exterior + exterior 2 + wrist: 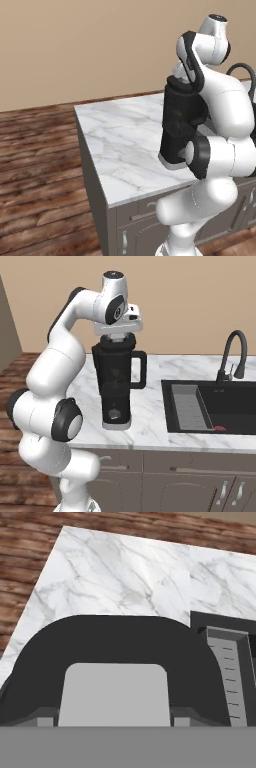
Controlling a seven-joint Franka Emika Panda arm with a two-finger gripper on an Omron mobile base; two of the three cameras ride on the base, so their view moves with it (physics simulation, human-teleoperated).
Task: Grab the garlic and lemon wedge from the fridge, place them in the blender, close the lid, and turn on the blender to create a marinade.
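The blender (116,391) stands on the marble counter just left of the sink; it is also in the left base view as a black jar (177,125) behind my arm. My gripper (117,336) points straight down over the jar's mouth. The lid (115,642), black with a light grey square centre, lies right under the hand, and the fingertips (46,716) press against both sides of that grey centre. In the right base view the lid (117,341) sits at the jar's rim. A dull yellowish speck, perhaps the lemon wedge (116,375), shows through the jar wall. The garlic is hidden. The fridge is out of view.
A black sink (192,406) with a curved black faucet (235,353) lies right of the blender. The marble counter (125,140) stretches left to its edge, with wooden floor (35,165) beyond. My own arm folds close to the jar on its left side.
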